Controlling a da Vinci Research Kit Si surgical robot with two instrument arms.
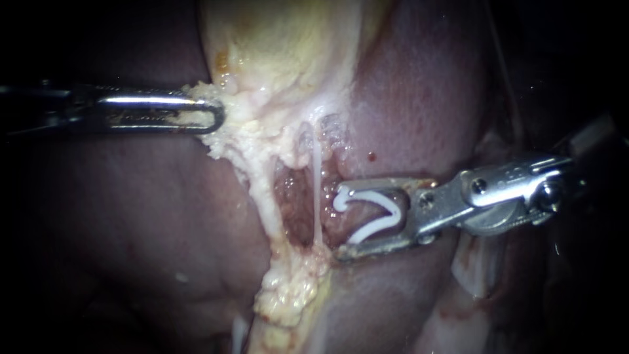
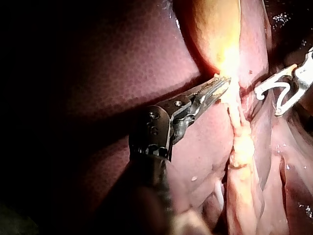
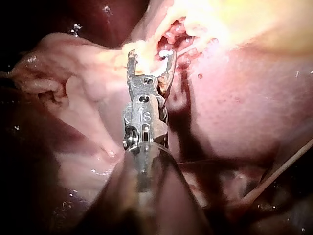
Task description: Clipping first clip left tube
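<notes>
The left instrument (image 1: pixel 211 118) is clenched on pale tissue (image 1: pixel 229 141), the left tube (image 1: pixel 261 196) stretched below it, while an open clip (image 1: pixel 392 213) is held in the right instrument (image 1: pixel 341 221), short of the tubes – it is best carried past the thin tube (image 1: pixel 318 196) and closed only once the left tube alone is straddled.

Gallbladder (image 1: pixel 282 46) on the liver (image 1: pixel 131 229)
</notes>
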